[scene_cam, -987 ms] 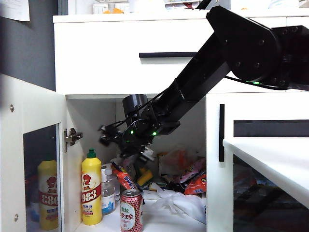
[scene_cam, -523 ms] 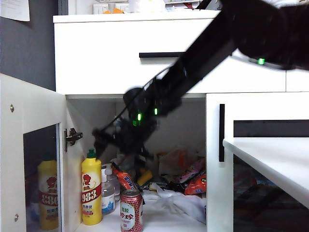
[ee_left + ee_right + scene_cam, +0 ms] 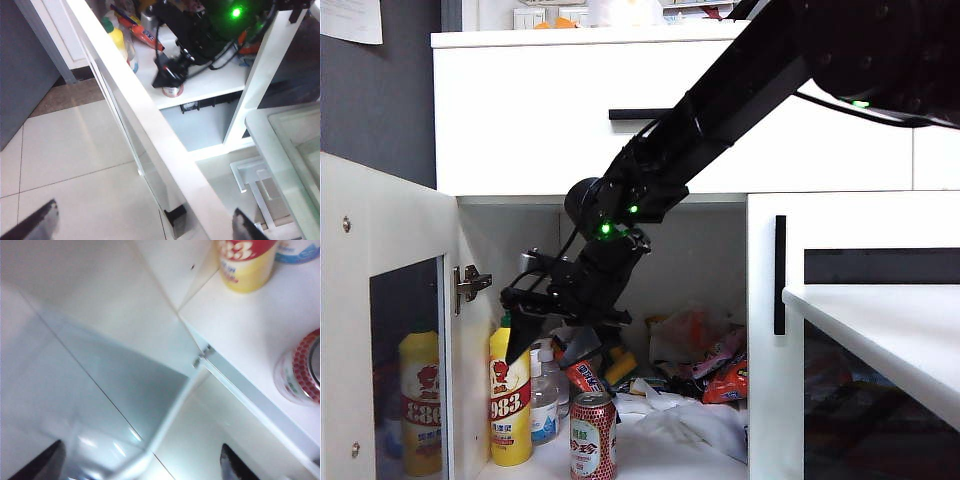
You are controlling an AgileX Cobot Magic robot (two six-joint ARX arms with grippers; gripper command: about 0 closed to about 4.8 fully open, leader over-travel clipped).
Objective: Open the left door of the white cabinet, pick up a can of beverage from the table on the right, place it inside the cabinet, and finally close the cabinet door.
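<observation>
We saw the can of beverage (image 3: 592,436) standing upright on the white cabinet (image 3: 520,120) shelf, below and apart from our right gripper (image 3: 520,335), whose jaws gaped empty. Our left gripper (image 3: 142,222), spread wide and empty, hovered over the open left door (image 3: 150,140).

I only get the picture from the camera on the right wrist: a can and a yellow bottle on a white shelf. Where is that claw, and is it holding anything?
Observer: The right gripper hangs open and empty inside the white cabinet, above the can of beverage.
Operator: Is the door open?
Observer: Yes, the left door stands swung wide.
Operator: And the other arm?
Observer: The left gripper is open, empty, above the door's top edge.
</observation>
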